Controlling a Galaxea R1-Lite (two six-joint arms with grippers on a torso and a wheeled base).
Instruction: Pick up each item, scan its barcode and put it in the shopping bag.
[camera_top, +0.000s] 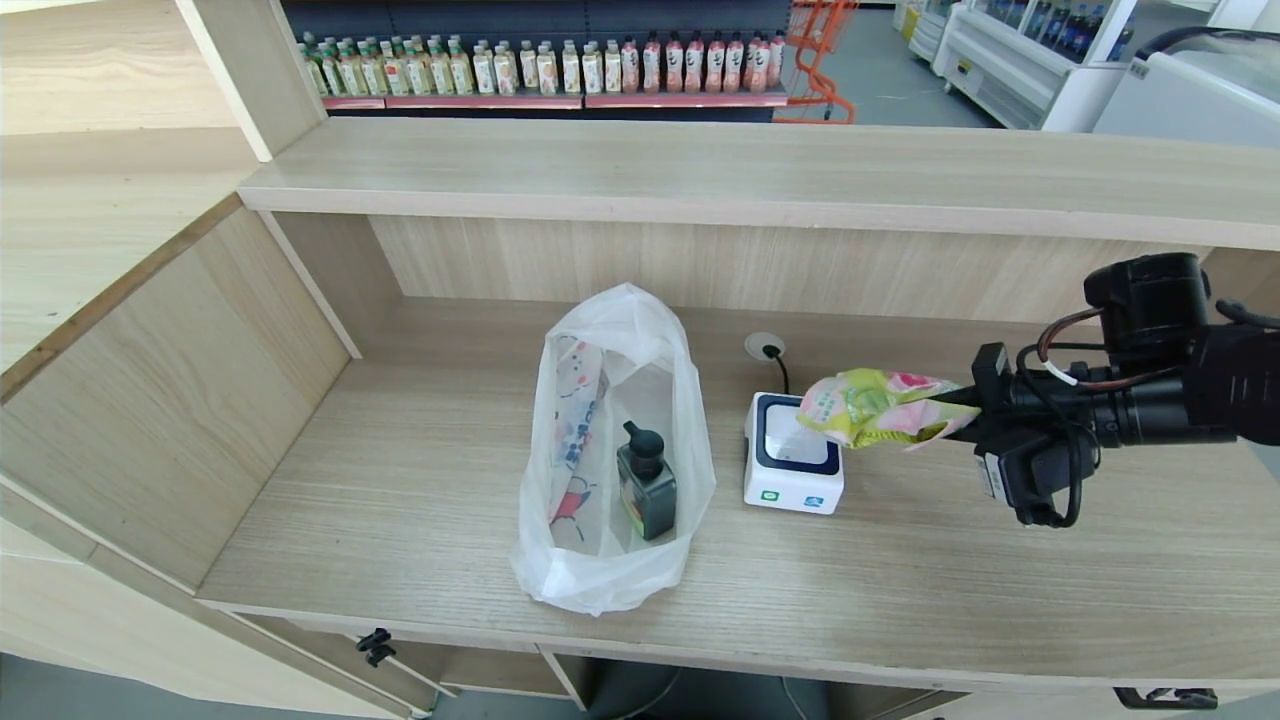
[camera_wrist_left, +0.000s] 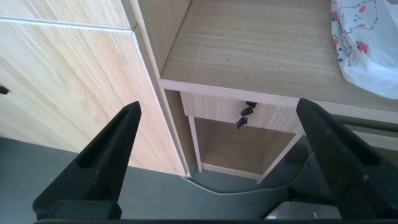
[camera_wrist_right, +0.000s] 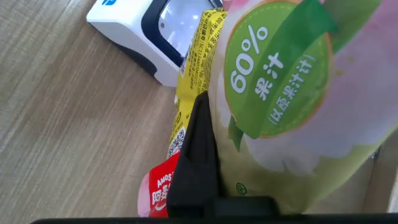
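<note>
My right gripper (camera_top: 955, 410) is shut on a yellow-green and pink snack pouch (camera_top: 872, 407), holding it in the air over the right part of the white barcode scanner (camera_top: 790, 455). In the right wrist view the pouch (camera_wrist_right: 292, 106) is close up, one dark finger (camera_wrist_right: 198, 162) pressed against it and the scanner (camera_wrist_right: 149, 31) on the counter below. A white plastic shopping bag (camera_top: 612, 450) stands open left of the scanner, with a dark pump bottle (camera_top: 646, 482) inside. My left gripper (camera_wrist_left: 217, 168) hangs open above the level of the counter top, holding nothing.
The wooden counter (camera_top: 900, 560) has a raised back ledge (camera_top: 760, 170) and a side wall on the left (camera_top: 170, 400). A cable port (camera_top: 765, 347) sits behind the scanner. In the left wrist view, a key (camera_wrist_left: 247, 114) hangs from the drawer under the counter.
</note>
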